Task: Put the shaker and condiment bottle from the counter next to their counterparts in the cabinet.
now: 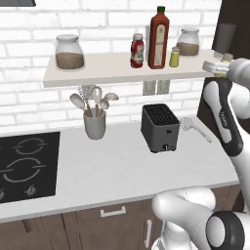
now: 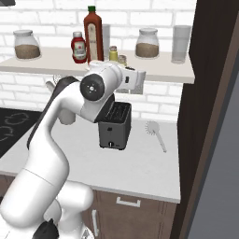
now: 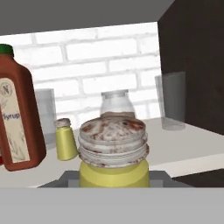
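My gripper (image 3: 113, 178) is shut on the shaker (image 3: 113, 151), a yellow-olive cylinder with a pale, stained cap that rises close before the hand camera. The left base view has the held shaker (image 1: 217, 69) by the right end of the cabinet (image 1: 97, 73), a white open shelf. On the shelf stand the small red condiment bottle (image 1: 137, 50), the tall dark-red bottle (image 1: 158, 38) and, just right of it, a twin shaker (image 1: 175, 57). In the hand view the twin shaker (image 3: 65, 140) stands left of the held one, beside the tall bottle (image 3: 17, 122).
Two glass jars (image 1: 70, 52) (image 1: 188, 42) with brown contents and a clear glass (image 2: 181, 43) share the shelf. Below on the counter are a black toaster (image 1: 160, 128), a utensil holder (image 1: 94, 122), a cooktop (image 1: 27, 163) and a brush (image 2: 156, 133). A dark tall cabinet (image 2: 210, 116) borders the right.
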Tool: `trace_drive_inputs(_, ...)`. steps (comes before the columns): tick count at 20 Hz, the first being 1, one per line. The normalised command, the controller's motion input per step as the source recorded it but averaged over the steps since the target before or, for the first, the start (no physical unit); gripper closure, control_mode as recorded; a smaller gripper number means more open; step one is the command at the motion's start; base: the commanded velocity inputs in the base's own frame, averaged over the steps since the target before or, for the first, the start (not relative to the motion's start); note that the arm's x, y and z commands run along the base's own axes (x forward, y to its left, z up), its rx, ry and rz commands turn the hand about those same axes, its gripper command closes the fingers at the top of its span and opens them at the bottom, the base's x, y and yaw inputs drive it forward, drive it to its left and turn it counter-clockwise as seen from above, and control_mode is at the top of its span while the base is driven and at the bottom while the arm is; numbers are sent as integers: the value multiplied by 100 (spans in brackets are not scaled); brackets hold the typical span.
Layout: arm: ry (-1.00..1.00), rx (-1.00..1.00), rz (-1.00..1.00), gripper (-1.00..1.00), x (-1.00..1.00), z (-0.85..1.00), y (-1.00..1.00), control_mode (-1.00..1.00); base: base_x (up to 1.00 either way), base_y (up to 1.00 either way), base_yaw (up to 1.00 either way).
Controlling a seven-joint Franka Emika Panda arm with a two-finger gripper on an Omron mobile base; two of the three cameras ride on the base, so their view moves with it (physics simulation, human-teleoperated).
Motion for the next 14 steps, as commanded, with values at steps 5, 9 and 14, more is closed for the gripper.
trace_drive_inputs(5,0,-1,7,100,0,1,0,-100,0,0,0)
trace_drive_inputs(9,0,0,0,100,0,1,0,-100,0,0,0)
trace_drive_inputs(14,0,-2,0,100,0,18,11,-100,0,0,0)
